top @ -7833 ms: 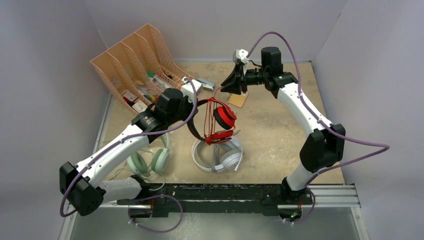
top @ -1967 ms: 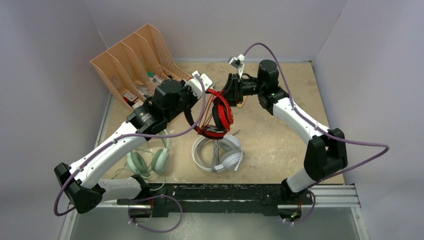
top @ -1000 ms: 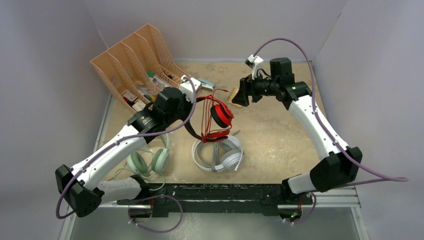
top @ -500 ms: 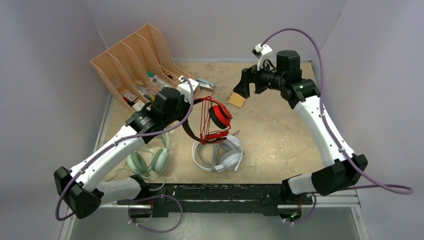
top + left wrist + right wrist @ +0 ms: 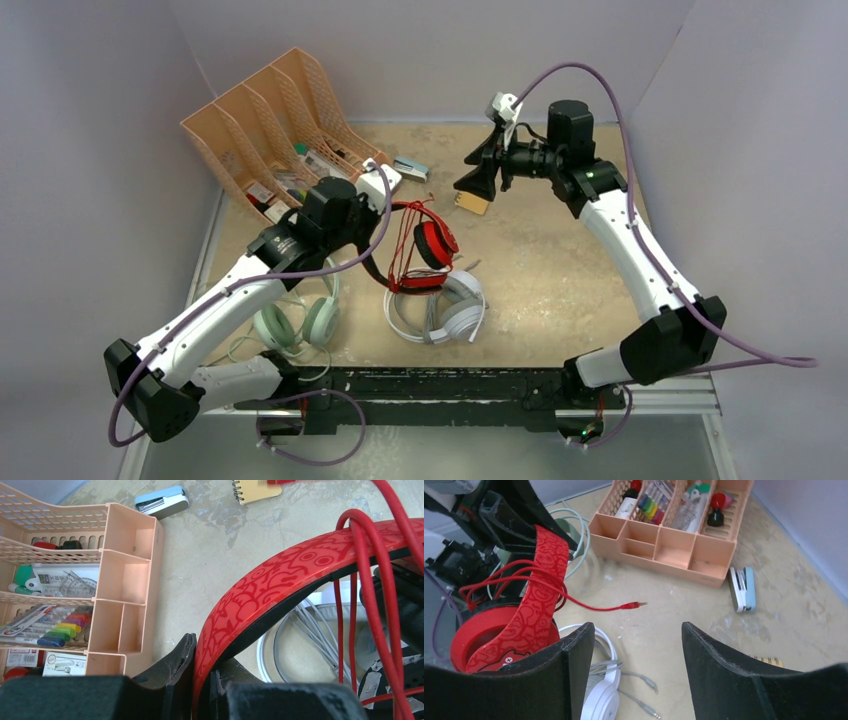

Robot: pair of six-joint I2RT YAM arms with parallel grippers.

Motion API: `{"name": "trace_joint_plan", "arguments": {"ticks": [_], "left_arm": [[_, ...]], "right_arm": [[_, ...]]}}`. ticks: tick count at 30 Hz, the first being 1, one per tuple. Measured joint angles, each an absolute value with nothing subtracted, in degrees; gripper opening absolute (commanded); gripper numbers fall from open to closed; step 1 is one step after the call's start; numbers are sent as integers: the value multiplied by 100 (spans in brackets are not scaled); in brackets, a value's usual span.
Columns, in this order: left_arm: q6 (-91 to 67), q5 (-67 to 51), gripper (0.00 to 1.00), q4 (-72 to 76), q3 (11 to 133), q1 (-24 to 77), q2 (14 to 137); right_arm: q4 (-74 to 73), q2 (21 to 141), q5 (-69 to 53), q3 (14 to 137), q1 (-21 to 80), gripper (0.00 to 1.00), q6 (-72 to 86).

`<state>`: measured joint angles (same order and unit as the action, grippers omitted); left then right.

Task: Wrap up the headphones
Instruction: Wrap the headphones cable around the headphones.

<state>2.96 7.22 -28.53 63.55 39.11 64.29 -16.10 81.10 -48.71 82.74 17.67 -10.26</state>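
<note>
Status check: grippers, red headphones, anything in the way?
Left gripper shut on red headphones by the band, lifted. Right gripper open, empty. Red cord looped over band, plug loose. White headphones underneath.

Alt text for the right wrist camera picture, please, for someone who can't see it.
The right gripper stands open and empty above a beige table. Beyond it, the left gripper clamps red patterned headphones, their red cord looped round the band, plug end loose, near a white headset.

Gripping the red, doodle-patterned plastic headband (image 5: 280,580) low between the closed fingers of the black left gripper (image 5: 204,655). Seeing thin red cord (image 5: 372,585) looped over the band at right, what may be grey cord (image 5: 312,630) beneath, a peach plastic desk organiser (image 5: 125,575) left, a pale-blue stapler (image 5: 161,501) beyond.
</note>
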Motion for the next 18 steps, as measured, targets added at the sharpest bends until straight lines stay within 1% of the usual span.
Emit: {"name": "trace_joint_plan", "arguments": {"ticks": [8,12,18], "left_arm": [[541,565,0,-2886,6361,3905,6429],[567,543,0,-2886,6381,3905,6429],[567,499,0,-2884,6405,3905,6429]], "right_arm": [[-1135,8265,-5771,8108,1865,54,-1704],[-996,8451,-5975,8108,2093,48,-1933],[-1079,8735,-6114,8108,2342,43,-2241]]}}
